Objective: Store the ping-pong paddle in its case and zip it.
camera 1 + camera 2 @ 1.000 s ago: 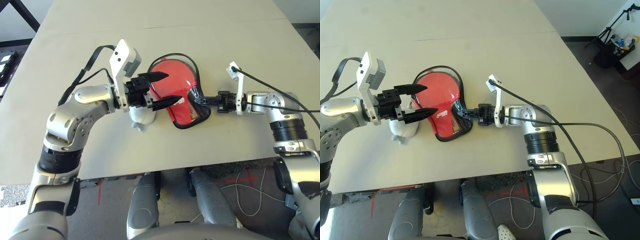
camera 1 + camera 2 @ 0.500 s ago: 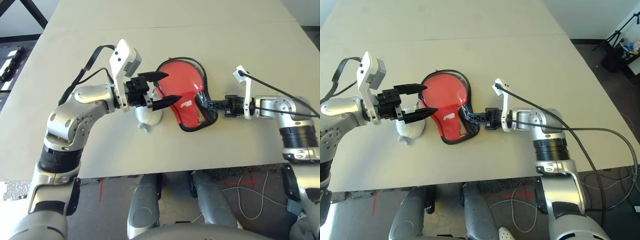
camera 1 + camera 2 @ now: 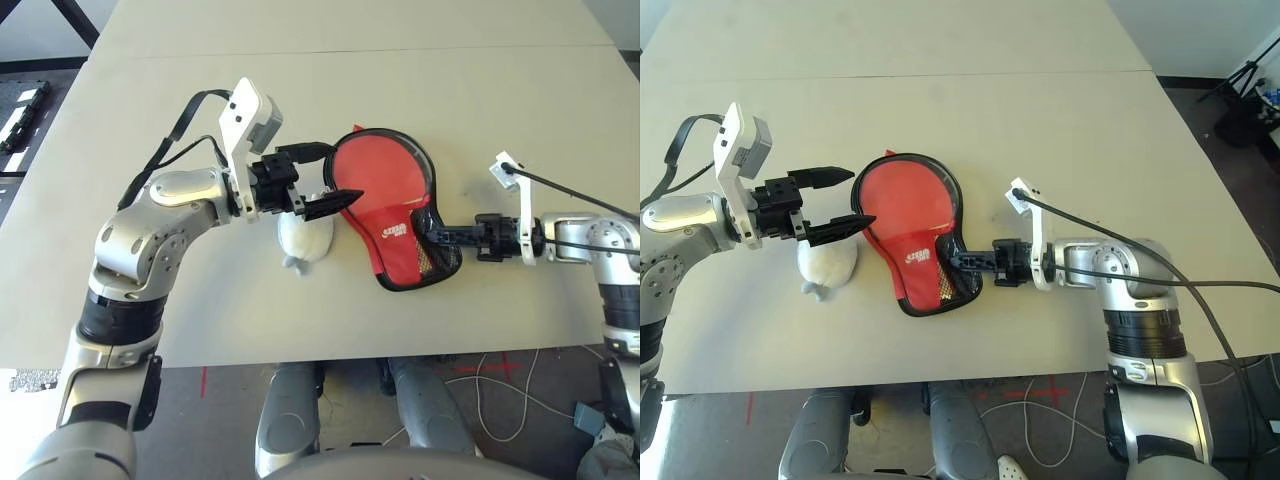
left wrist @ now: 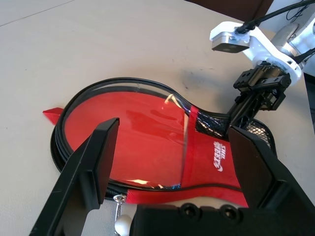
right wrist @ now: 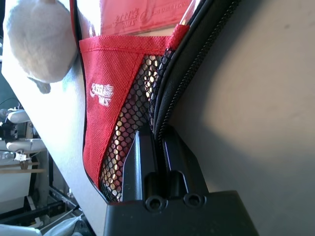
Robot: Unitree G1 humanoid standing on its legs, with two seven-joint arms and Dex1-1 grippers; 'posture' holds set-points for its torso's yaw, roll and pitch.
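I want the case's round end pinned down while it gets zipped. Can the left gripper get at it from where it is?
Probably yes. The left gripper hangs open right at the round end of the case, with nothing between them; the white cloth lump lies below and beside it, out of the way.

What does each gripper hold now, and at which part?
The right gripper is shut on the case, at its black zipper edge by the narrow mesh end. The left gripper is open, holding nothing.

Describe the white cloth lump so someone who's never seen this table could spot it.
On the beige table, find the red case with black edging near the middle. The white cloth lump lies just beside its round end, under the left claw; it is soft, pale and rounded like an egg, with a small grey nub at one end.
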